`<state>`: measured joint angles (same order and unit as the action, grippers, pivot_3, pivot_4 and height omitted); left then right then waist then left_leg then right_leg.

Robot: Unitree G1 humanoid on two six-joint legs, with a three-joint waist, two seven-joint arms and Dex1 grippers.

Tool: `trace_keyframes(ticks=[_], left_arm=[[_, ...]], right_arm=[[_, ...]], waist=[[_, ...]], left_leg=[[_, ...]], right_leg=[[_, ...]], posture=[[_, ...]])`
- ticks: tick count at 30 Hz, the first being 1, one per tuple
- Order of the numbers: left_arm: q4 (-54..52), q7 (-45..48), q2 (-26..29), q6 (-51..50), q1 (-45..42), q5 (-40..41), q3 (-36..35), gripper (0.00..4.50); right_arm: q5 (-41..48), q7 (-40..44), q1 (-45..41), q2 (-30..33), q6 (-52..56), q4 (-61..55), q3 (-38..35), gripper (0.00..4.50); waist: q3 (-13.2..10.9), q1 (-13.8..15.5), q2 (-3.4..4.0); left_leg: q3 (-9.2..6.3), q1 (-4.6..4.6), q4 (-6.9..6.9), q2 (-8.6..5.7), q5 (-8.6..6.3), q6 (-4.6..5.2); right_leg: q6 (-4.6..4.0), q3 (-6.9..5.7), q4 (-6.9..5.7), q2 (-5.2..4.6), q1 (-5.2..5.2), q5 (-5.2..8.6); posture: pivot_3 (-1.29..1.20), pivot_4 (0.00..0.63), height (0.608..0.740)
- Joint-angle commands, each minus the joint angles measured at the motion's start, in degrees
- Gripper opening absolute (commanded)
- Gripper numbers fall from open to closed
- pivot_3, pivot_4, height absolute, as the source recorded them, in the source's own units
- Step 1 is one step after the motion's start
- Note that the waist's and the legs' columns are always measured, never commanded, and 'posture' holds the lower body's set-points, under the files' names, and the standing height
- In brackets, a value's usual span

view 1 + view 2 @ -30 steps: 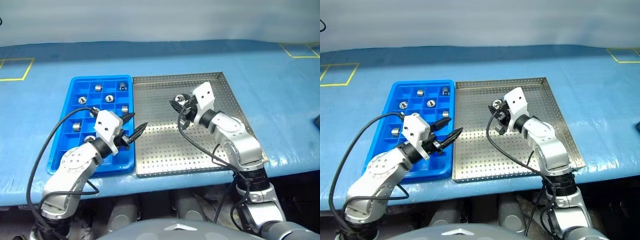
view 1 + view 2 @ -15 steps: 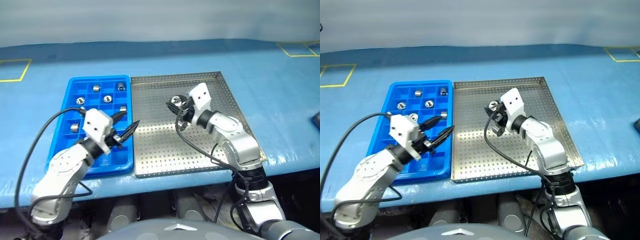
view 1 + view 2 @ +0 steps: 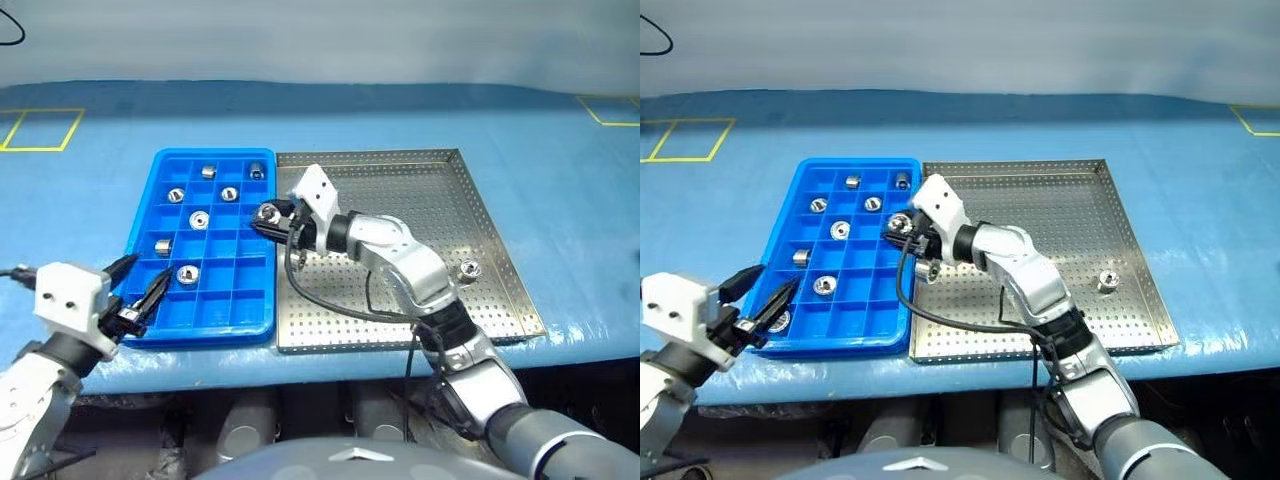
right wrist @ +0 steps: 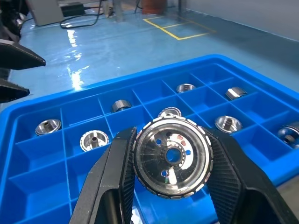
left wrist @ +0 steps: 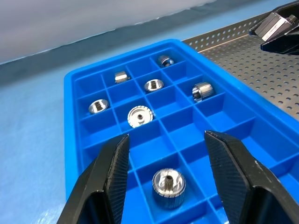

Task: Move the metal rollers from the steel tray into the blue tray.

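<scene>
Head views: the right tool (image 3: 902, 226) was clamped on one shiny hollow metal roller (image 3: 899, 222) above the bright blue gridded plastic tray (image 3: 790, 258); more rollers lay beneath and beyond it, one on the perforated steel tray (image 3: 1120, 300) behind.

Left wrist view: the left tool (image 5: 166, 161) stood apart, empty.

Right wrist view: hard, slick, probably weighty; the ridged rim suited gripping.

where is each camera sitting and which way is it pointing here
Left and right eye views: on the head, looking forward and down at the bright blue gridded plastic tray and perforated steel tray; both arms show.
Left wrist view: on the left wrist, looking along the open left gripper into the blue tray.
Right wrist view: on the right wrist, looking along the right gripper shut on a shiny metal roller above the compartments.
Shared: both wrist views show the same blue tray from opposite sides.
</scene>
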<state>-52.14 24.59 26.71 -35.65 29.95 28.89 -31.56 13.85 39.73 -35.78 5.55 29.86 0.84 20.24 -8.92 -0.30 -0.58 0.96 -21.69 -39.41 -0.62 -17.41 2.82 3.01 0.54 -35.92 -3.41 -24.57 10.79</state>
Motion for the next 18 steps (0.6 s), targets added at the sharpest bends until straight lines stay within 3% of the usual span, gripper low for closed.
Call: trace_keyframes(ticks=[1,18], left_arm=[[-3.87,-1.06,-1.24,1.52,1.27,0.58,-0.03,2.76],[-5.20,-2.97,-3.47,2.94,3.70,0.42,3.09,2.76]], right_arm=[[-0.07,2.40,-2.67,-2.13,-3.36,3.17,1.03,1.76],[-4.13,6.34,-10.74,-9.89,-10.44,23.24,2.31,1.76]], waist=[[0.00,0.35,0.00],[-0.01,1.57,0.02]], left_leg=[[-0.02,0.00,0.01,0.00,0.01,-0.02],[-0.55,0.02,0.28,0.01,0.24,-0.43]], right_leg=[[-0.01,-0.01,0.00,0.00,0.00,0.00],[-0.30,-0.45,-0.02,0.15,0.04,0.18]], posture=[[0.14,0.150,0.740],[0.18,0.150,0.740]])
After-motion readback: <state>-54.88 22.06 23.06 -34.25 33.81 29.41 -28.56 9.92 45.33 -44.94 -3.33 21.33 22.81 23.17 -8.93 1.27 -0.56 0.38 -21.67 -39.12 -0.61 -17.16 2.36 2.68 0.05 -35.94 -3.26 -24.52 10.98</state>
